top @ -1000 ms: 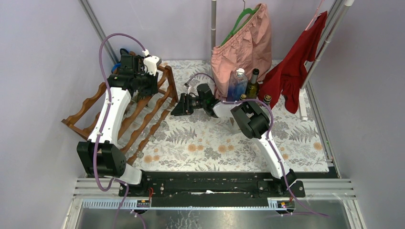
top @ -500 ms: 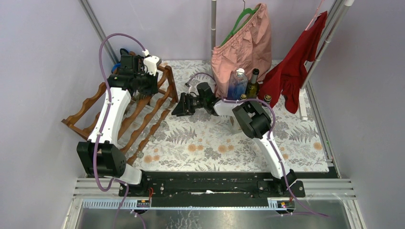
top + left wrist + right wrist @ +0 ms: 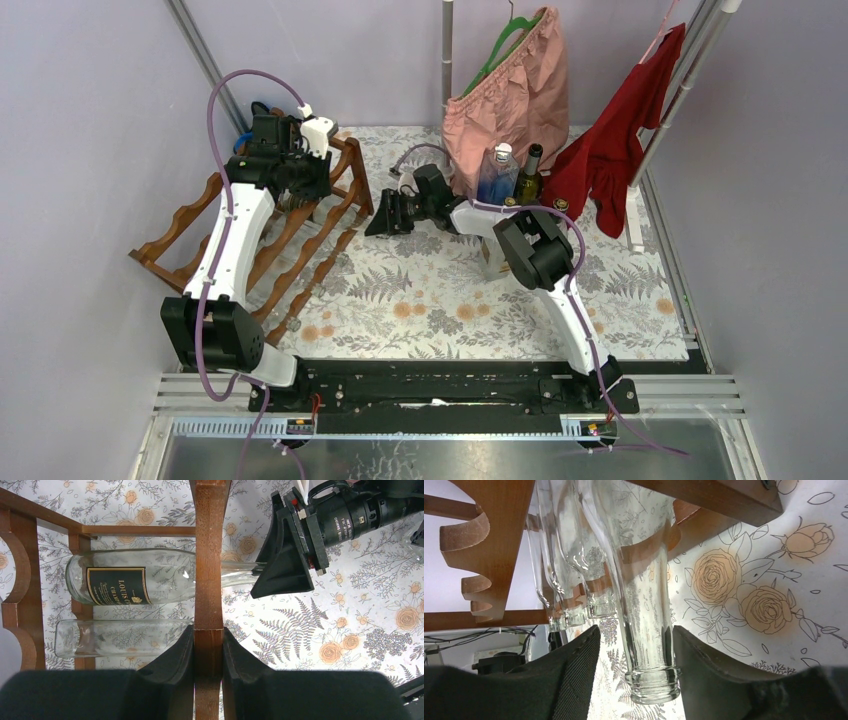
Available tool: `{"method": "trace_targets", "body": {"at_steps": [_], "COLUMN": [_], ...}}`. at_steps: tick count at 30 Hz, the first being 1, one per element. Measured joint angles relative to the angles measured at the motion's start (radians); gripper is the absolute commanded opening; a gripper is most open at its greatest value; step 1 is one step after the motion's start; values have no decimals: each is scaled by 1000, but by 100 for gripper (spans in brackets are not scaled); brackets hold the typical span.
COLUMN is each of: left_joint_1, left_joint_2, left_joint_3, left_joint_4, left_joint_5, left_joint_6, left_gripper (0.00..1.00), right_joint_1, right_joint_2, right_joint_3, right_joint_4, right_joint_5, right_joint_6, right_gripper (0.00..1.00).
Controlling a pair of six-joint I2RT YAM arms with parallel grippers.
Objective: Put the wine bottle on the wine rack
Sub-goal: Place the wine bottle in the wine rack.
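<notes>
L end effector (image 3: 207,636) pinching wine rack (image 3: 209,555) post | R end effector (image 3: 635,632) spread, wine bottle (image 3: 167,575) neck between | label (image 3: 117,586): "LOUIS"

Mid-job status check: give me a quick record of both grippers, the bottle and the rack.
left gripper: shut on a wooden bar of the wine rack
right gripper: open, straddling the neck of the labelled clear bottle
labelled clear bottle: lying across the wine rack, neck poking past the bar
second clear bottle: lying beside it on the rack
</notes>
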Motion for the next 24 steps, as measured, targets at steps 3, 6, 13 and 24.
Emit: {"method": "trace_targets", "body": {"at_steps": [3, 6, 13, 24], "left_joint_1": [0, 0, 0, 0], "left_joint_2": [0, 0, 0, 0], "left_joint_3": [0, 0, 0, 0], "left_joint_4": [0, 0, 0, 0], "left_joint_5": [0, 0, 0, 0], "left_joint_6": [0, 0, 0, 0], "left_gripper": [13, 13, 13, 13], "right_joint_1": [-2, -4, -10, -23], "right_joint_2": [0, 0, -2, -2], "right_joint_3": [0, -6, -64, -93], "right_joint_4": [0, 32, 191, 408], "right_joint_5": [-3, -36, -76, -74], "right_joint_6": [2, 22, 149, 385], "right_gripper": [36, 17, 0, 0]}}
